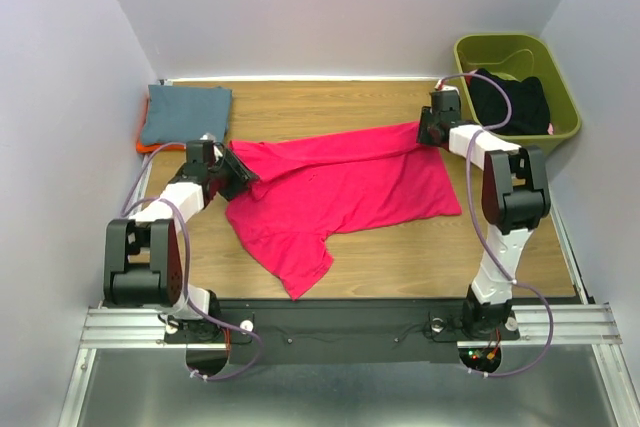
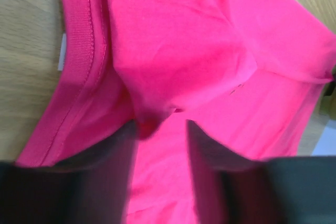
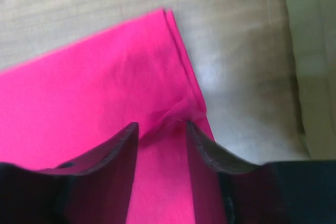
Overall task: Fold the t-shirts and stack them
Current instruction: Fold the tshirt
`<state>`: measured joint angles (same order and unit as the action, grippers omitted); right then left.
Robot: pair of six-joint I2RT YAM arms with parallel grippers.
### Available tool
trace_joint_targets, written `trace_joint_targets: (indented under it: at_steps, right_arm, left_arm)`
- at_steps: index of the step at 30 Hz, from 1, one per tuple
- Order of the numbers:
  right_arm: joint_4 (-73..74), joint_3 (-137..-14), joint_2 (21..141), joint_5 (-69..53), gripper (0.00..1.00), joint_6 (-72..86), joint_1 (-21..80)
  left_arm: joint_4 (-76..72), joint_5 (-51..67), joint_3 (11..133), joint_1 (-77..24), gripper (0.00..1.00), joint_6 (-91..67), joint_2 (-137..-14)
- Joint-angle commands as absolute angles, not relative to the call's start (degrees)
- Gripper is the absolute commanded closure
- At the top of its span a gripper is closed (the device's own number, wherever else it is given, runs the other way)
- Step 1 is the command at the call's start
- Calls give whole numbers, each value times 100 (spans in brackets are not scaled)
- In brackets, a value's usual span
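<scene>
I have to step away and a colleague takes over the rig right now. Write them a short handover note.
Left gripper: opening at the pink t-shirt near its collar.
Right gripper: opening at the same shirt's hem corner. The top edge runs between them and the rest lies unfolded on the table.
The blue-grey t-shirt lies folded at the back left on the orange t-shirt, of which only an edge shows. The black garment is in the olive bin.
Done: two shirts stacked.
Left: fold and stack the pink one, then the black one.
</scene>
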<state>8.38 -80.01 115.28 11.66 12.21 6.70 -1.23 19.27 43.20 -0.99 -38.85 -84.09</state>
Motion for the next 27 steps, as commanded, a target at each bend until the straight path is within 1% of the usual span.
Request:
trace_joint_targets:
  at_steps: [1,2,3,5,7,10,11,13,16,17,24,26,27]
  right_arm:
    - [737,-7892,10758,967,48,1257,615]
    - [782,-7919,10706,932,47,1248,607]
    - [800,-7971,10618,888,47,1239,606]
    - [817,-8077,10626,730,47,1248,580]
    - [826,-8304,10748,607,50,1301,571]
    - [835,-8594,11002,484,52,1415,536]
    - [844,-8674,11065,449,53,1432,536]
    - [835,-8780,11205,378,54,1494,536]
    - [835,-8999,11478,229,55,1547,501]
    - [835,-9096,11626,202,56,1556,492]
    - [835,-9378,12146,26,59,1678,440]
    - [835,-9352,12330,-202,60,1810,370]
    - [835,-9334,12392,-211,60,1837,343]
  left_arm:
    - [-177,1513,4491,-62,38,-3754,-7665]
    - [-80,1373,4665,-53,28,-3675,-7551]
    - [-10,1119,4763,-44,21,-3604,-7532]
    - [184,906,5000,-44,20,-3377,-7585]
    - [263,765,5413,-44,20,-3174,-7909]
    - [343,861,6019,-44,20,-3033,-8638]
    - [369,905,6168,-44,23,-3015,-9014]
    - [369,940,6520,-44,25,-3006,-9332]
    - [387,844,6864,-44,32,-2980,-9834]
    - [387,835,7012,-44,39,-2953,-10044]
    - [562,475,7330,-44,44,-2909,-10713]
    - [580,177,7269,-44,57,-2970,-10801]
    - [571,115,7199,-44,61,-2988,-10845]
